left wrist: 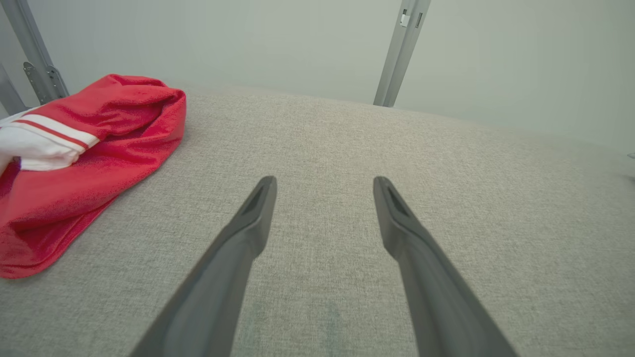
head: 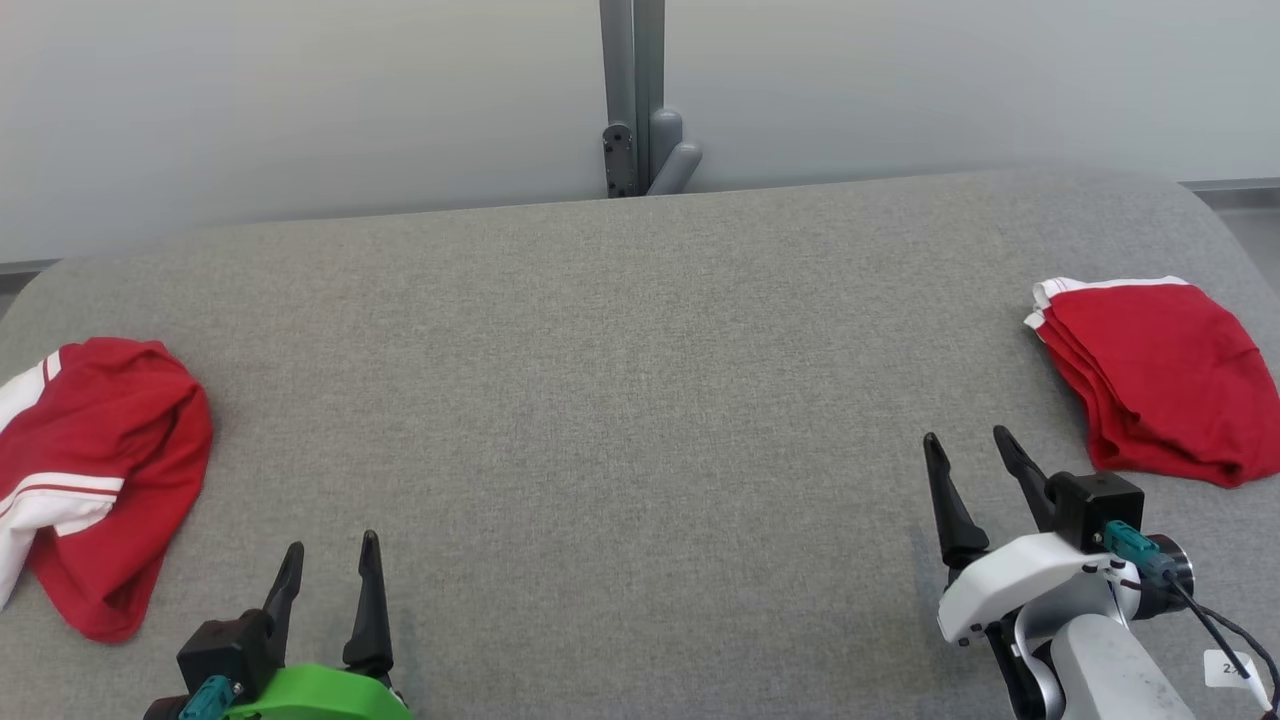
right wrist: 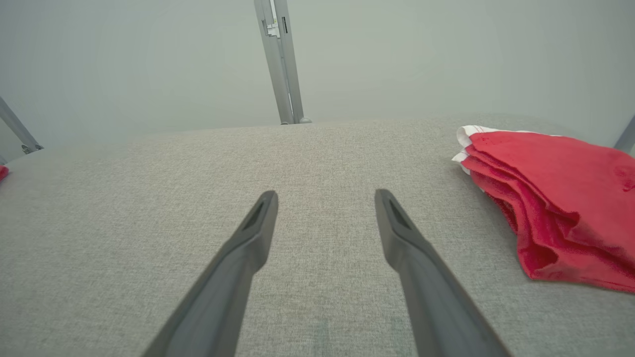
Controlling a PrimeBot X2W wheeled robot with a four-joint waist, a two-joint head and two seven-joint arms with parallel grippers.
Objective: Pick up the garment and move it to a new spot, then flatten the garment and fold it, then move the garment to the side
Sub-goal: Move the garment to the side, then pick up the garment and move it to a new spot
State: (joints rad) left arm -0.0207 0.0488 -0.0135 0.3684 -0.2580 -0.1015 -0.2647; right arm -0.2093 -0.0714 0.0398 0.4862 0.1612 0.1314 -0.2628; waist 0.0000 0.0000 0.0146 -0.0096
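Observation:
A crumpled red garment with white stripes (head: 95, 480) lies at the left edge of the grey table; the left wrist view has it at the upper left (left wrist: 84, 163). A second red garment (head: 1160, 385), folded with a white edge, rests at the right side, also seen as the folded garment (right wrist: 560, 198) in the right wrist view. My left gripper (head: 330, 560) stands open at the lower left, right of the crumpled garment and apart from it. My right gripper (head: 970, 445) stands open at the lower right, just left of the folded garment, holding nothing.
The grey fabric table (head: 620, 400) spans the view, with rounded far corners. A grey metal post (head: 635, 95) rises behind its far edge against a pale wall. The wide middle stretch lies between the two garments.

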